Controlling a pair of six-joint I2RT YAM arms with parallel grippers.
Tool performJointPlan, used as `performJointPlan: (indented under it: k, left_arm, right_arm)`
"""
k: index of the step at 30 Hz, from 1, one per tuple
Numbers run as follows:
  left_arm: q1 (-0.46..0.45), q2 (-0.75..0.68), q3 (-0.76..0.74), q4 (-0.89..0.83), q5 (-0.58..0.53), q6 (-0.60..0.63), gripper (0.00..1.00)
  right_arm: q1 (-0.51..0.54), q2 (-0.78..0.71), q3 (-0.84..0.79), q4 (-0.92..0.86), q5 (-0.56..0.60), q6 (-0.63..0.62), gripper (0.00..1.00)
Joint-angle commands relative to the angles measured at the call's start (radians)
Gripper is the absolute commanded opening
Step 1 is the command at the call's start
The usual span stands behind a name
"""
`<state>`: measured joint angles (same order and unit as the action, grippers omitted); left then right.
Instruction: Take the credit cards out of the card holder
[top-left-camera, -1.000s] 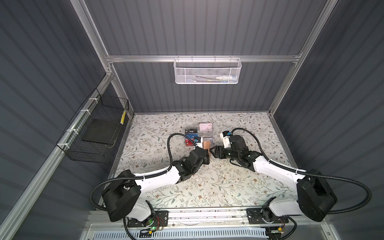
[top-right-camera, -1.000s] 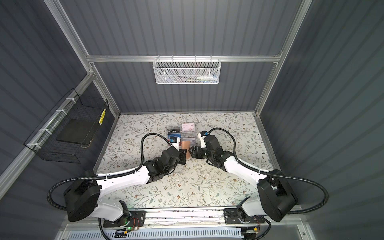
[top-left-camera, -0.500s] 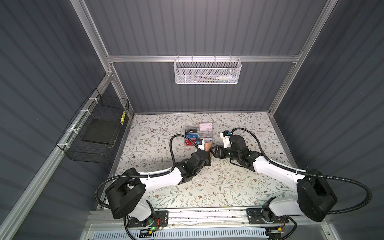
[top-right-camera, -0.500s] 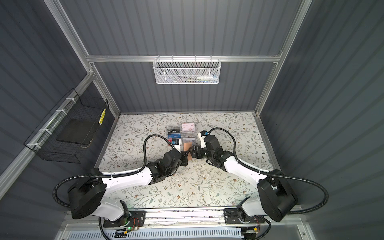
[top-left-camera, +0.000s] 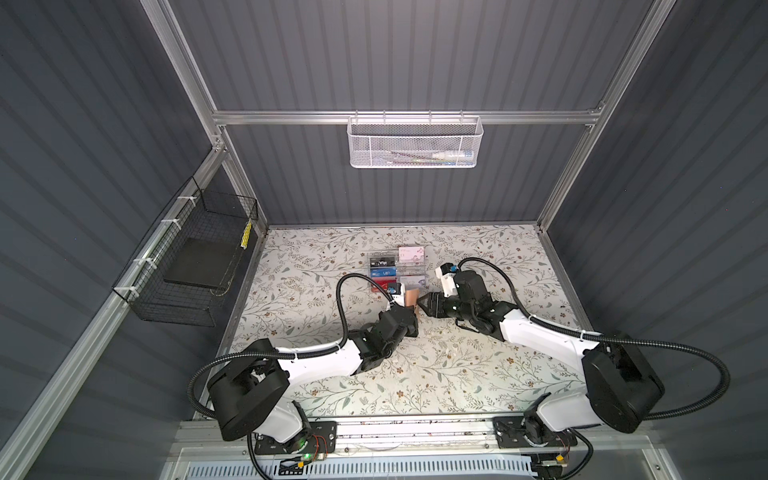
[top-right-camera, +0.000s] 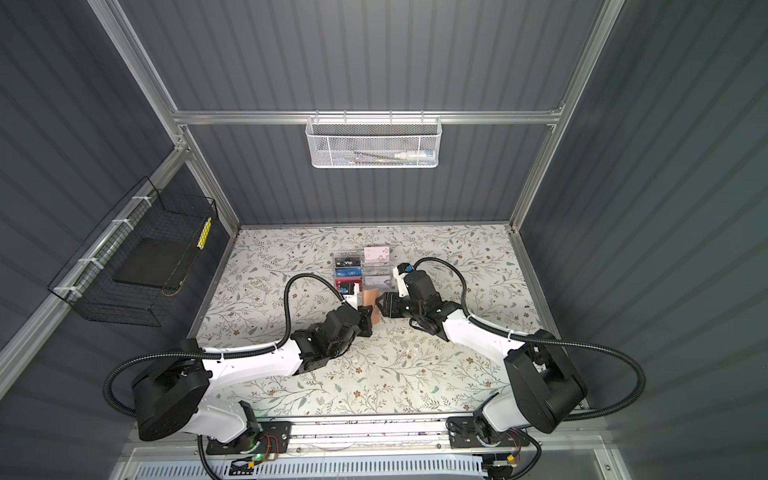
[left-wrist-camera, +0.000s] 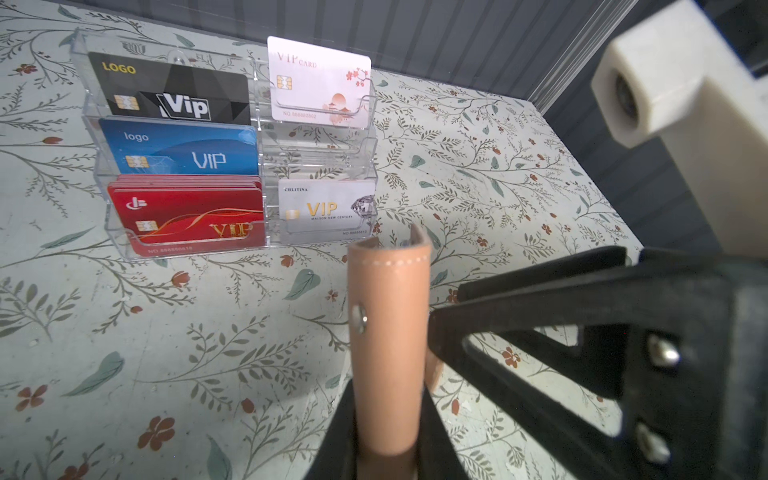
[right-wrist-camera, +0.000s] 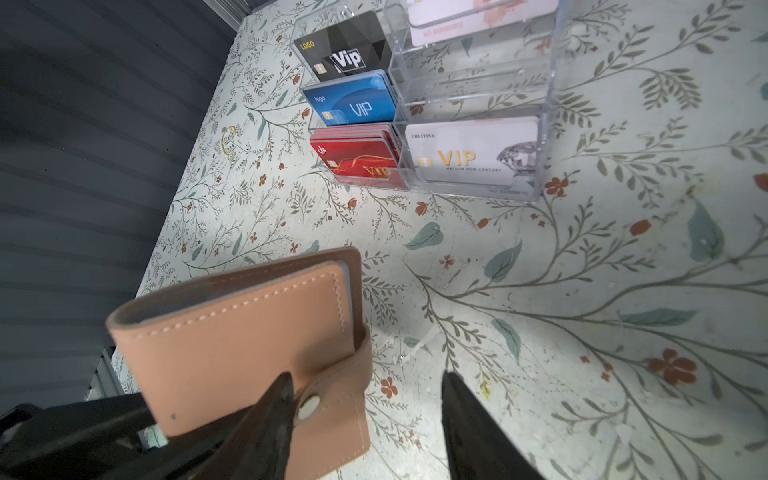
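Observation:
The card holder (left-wrist-camera: 388, 332) is a peach leather-like wallet, folded closed and standing upright just above the table. My left gripper (left-wrist-camera: 388, 449) is shut on its lower end; in both top views it (top-left-camera: 409, 316) (top-right-camera: 368, 319) sits mid-table under the holder (top-left-camera: 410, 297) (top-right-camera: 369, 297). My right gripper (right-wrist-camera: 369, 380) is open. The snap tab (right-wrist-camera: 332, 399) lies between its fingers, with one fingertip (right-wrist-camera: 282, 386) against the fastened snap. From the right, its tips (top-left-camera: 420, 304) (top-right-camera: 379, 304) meet the holder. The credit cards inside are hidden.
A clear acrylic tiered rack (left-wrist-camera: 316, 153) (top-left-camera: 397, 270) (top-right-camera: 362, 268) (right-wrist-camera: 478, 83) stands just behind the holder with black, blue, red and white VIP cards in it. A white mesh basket (top-left-camera: 413, 141) hangs on the back wall. A black wire basket (top-left-camera: 195, 266) hangs on the left wall.
My right gripper's jaws have drawn closer together around the snap tab. The left gripper keeps its hold on the card holder and has shifted only slightly.

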<state>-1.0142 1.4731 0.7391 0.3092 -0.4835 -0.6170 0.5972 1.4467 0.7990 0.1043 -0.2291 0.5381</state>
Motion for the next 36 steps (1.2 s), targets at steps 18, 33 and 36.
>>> performJointPlan:
  k: [18,33,36]
  left_arm:
    - [-0.018,-0.019,0.012,0.114,-0.081,-0.004,0.0]
    - [-0.021,-0.011,0.017,0.125,-0.122,-0.004,0.0]
    - [-0.021,-0.012,0.016,0.131,-0.132,-0.003,0.0]
  right_arm:
    - [0.012,0.064,0.026,0.003,-0.05,0.026,0.41]
    - [0.024,0.096,0.041,0.01,-0.091,0.038,0.18]
    - [0.024,0.099,0.042,0.012,-0.096,0.042,0.13]
